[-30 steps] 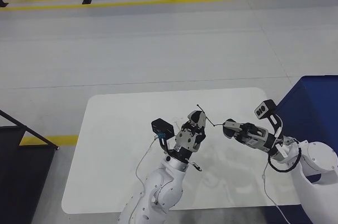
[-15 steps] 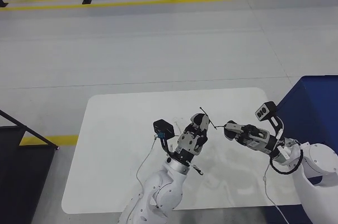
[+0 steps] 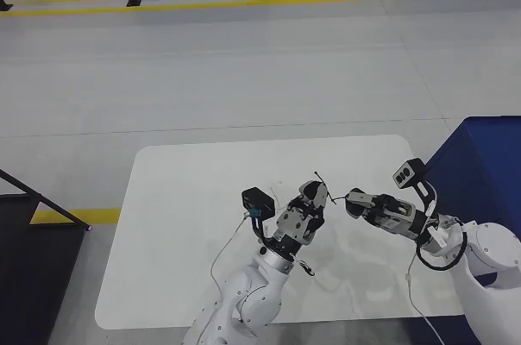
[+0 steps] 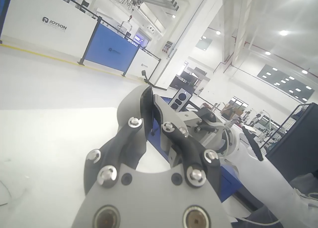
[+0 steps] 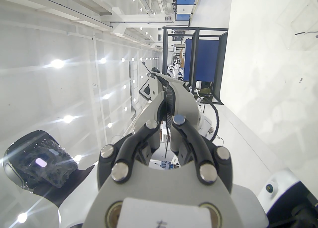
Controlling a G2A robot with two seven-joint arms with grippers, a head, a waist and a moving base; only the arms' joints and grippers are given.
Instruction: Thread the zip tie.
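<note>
Black zip tie [image 3: 328, 197] hung above the table [image 3: 183, 224], left gripper [image 3: 314, 191] clamped on its head end, right gripper [image 3: 352, 200] pinching the tail just beside it, so the 2 ends looked close, threading not yet finished.

Our left gripper [image 4: 150, 95] and right gripper [image 5: 161, 82] share grey fingers [image 4: 129, 111], black links [image 4: 124, 144] and silver screws [image 4: 107, 175]; our arms [image 3: 252, 297] are glossy white.

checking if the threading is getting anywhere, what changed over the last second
The left gripper slid a little toward the right gripper and toward the near edge of the table, carrying the zip tie along, so the gap between them narrowed. The right gripper barely shifted. Both stayed shut on the zip tie, held above the table; nothing was let go.
</note>
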